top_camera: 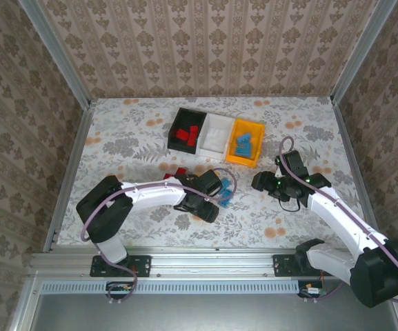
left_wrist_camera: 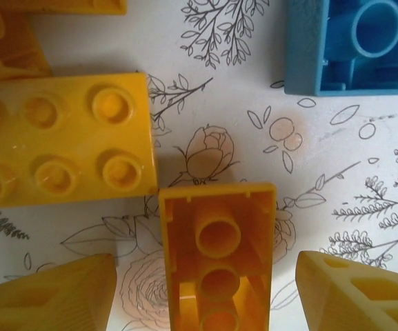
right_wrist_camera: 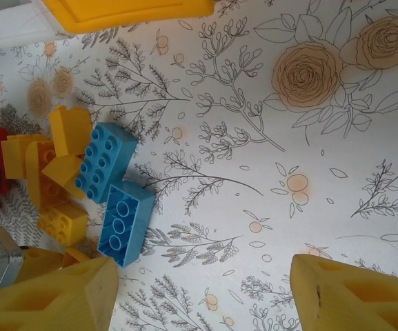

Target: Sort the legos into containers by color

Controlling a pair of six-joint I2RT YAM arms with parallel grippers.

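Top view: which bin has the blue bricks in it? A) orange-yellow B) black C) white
A: the blue bricks lie in the orange-yellow bin, while the black bin holds red bricks.

Top view: bright, even, diffuse light from above; bench (top_camera: 130, 131) print reads clean, no blown spots. Faint soft shadows under left arm (top_camera: 150, 193) and right arm (top_camera: 336, 214). Wide lens: walls (top_camera: 205, 48) and frame rails (top_camera: 55, 48) splay outward at the corners. Left wrist view: very close, warm cast, soft sheen on the studded yellow brick (left_wrist_camera: 61, 138); left tool fingers (left_wrist_camera: 47, 296) slightly soft. Right wrist view: floral print sharp, short soft shadows beside the blue bricks (right_wrist_camera: 105, 162); right tool fingers (right_wrist_camera: 350, 296) a bit soft.
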